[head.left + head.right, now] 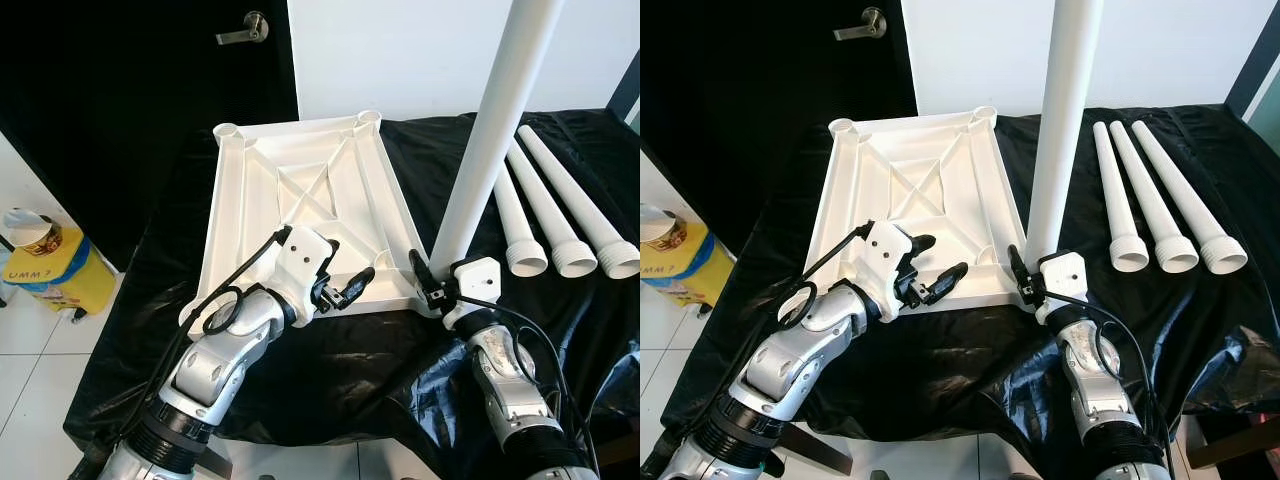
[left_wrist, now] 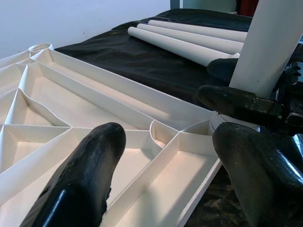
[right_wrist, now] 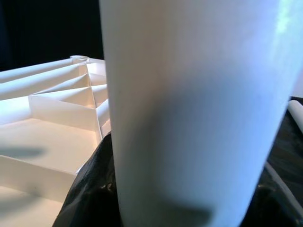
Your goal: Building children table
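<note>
Count: one white ribbed plastic tabletop (image 1: 300,215) laid upside down on the black cloth-covered surface (image 1: 330,370), four white tapered plastic legs in total. One upright leg (image 1: 495,130) is stood at the tabletop's near right corner, base at the corner socket; three spare legs (image 1: 565,205) are laid side by side on the cloth to the right, flared ends toward the robot, well apart from the tabletop. Right gripper (image 1: 432,278) is clamped on the upright leg just above its base, fingers pinching the tube on both sides; in the right wrist view the leg (image 3: 199,109) is seen right up against the camera. Left gripper (image 1: 345,290) is held over the tabletop's near edge, fingers spread, nothing between them; in the left wrist view both black fingers (image 2: 90,175) are seen apart above the ribbed compartments. Corner sockets at the far edge are seen unfilled. One yellow container (image 1: 45,265) is seen on the floor at the left, contents not discernible.
</note>
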Available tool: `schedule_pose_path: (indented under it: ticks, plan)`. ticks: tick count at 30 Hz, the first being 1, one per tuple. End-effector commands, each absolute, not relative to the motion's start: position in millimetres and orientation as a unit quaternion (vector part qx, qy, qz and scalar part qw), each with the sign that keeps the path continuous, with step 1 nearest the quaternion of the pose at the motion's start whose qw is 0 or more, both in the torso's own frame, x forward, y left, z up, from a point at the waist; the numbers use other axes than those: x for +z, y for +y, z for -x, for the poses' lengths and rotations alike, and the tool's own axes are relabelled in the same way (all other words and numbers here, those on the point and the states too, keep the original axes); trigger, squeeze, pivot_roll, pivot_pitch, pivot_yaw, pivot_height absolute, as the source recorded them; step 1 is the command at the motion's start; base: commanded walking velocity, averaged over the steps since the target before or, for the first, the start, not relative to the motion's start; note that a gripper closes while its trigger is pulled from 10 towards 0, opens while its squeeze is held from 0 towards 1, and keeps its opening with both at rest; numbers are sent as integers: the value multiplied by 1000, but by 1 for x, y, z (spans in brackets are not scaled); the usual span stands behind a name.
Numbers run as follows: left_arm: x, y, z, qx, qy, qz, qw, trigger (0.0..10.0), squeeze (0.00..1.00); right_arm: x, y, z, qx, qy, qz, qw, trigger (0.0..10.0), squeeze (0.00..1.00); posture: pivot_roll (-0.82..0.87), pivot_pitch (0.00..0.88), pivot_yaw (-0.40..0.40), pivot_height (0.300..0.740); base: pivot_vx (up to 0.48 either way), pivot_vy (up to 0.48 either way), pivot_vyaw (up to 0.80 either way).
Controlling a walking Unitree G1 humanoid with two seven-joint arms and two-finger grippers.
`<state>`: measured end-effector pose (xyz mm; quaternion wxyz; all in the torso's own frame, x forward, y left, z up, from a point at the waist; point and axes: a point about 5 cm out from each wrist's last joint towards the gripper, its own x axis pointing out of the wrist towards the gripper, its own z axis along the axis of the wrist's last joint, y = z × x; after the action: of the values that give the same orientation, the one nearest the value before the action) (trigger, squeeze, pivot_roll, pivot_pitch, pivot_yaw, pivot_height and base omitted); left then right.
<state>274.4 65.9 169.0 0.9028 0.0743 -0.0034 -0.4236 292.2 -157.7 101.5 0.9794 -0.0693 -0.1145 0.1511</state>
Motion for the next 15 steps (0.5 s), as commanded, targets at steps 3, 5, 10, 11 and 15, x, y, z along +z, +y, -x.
schedule_pose_path:
  ticks: [3,5,10,11,15]
  plan:
    - [171,63,-268,-478,2,-78,875,10000,0,68,-154,-286,149,-14,18,988,10000,0,2,55,54,740,0,0,0]
    - [171,63,-268,-478,2,-78,875,10000,0,68,-155,-287,143,-9,16,990,10000,0,1,55,55,740,0,0,0]
    - [172,62,-268,-478,2,-78,875,10000,0,66,-153,-290,128,-2,0,992,10000,0,-1,56,56,740,0,0,0]
    - [172,62,-268,-478,2,-78,875,10000,0,66,-153,-290,128,-2,0,992,10000,0,-1,56,56,740,0,0,0]
    - [172,62,-269,-479,2,-79,874,10000,0,65,-151,-289,124,-1,-10,992,10000,0,-2,55,59,740,0,0,0]
